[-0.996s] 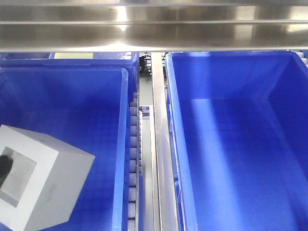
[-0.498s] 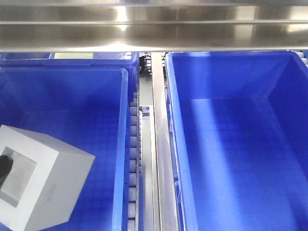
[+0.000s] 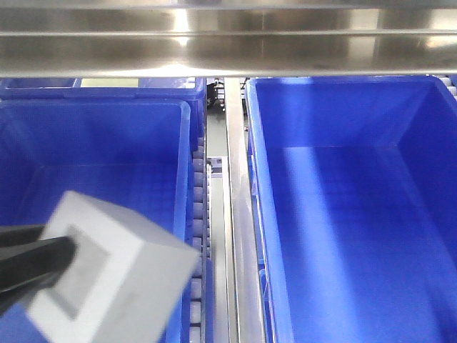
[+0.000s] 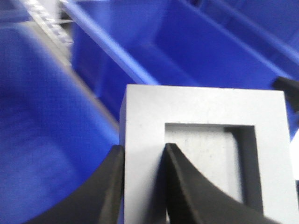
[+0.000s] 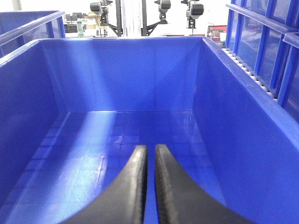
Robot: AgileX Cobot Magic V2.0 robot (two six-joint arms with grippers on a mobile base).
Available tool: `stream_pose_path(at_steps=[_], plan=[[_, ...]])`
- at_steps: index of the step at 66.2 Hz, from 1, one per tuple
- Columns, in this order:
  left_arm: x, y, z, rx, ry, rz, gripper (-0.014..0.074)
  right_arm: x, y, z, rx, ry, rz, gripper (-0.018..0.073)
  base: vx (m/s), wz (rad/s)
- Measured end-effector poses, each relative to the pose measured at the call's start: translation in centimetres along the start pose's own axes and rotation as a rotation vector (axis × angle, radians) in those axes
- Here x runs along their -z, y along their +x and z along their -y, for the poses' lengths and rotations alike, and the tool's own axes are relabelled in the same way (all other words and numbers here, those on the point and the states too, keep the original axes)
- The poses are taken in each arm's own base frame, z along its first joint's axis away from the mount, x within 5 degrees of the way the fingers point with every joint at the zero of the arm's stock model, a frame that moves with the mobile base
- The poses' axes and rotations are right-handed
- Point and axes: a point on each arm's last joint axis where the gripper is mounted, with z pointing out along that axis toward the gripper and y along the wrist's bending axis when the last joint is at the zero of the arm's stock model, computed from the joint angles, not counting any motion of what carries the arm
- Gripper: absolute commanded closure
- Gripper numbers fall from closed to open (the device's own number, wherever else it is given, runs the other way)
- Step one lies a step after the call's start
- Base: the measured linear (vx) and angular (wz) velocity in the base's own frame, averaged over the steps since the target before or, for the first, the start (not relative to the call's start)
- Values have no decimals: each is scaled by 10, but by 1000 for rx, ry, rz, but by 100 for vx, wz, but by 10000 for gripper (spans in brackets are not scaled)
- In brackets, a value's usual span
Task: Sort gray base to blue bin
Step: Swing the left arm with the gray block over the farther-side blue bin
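The gray base (image 3: 125, 279) is a gray block with a square recess. It hangs above the right part of the left blue crate (image 3: 107, 150), close to its right wall. My left gripper (image 3: 61, 239) is shut on it, one finger in the recess and one outside the block's wall, as the left wrist view shows (image 4: 144, 146) on the gray base (image 4: 205, 116). The blue bin (image 3: 357, 236) at the right holds nothing but my right gripper (image 5: 150, 147), shut and empty, low above its grid floor (image 5: 107, 140).
A steel rail with a roller strip (image 3: 232, 214) runs between the two crates. A steel beam (image 3: 228, 43) crosses the top of the front view. Another blue crate (image 3: 143, 89) stands behind the left one.
The gray base has moved right toward its right wall, held by my left gripper; more of the black fingers shows. The right crate is unchanged.
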Motion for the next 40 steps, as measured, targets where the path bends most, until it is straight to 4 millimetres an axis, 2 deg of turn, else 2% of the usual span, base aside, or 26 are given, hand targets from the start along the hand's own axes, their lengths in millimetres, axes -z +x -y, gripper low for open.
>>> stream_pose_path(at_steps=[13, 26, 40], plan=[[-21, -7, -2, 19, 85, 15, 602, 0, 0, 0, 0, 0, 0, 564, 0, 0], [-39, -12, -8, 29, 98, 7, 602, 0, 0, 0, 0, 0, 0, 564, 0, 0], [-51, -41, -10, 6, 109, 16, 602, 0, 0, 0, 0, 0, 0, 564, 0, 0]])
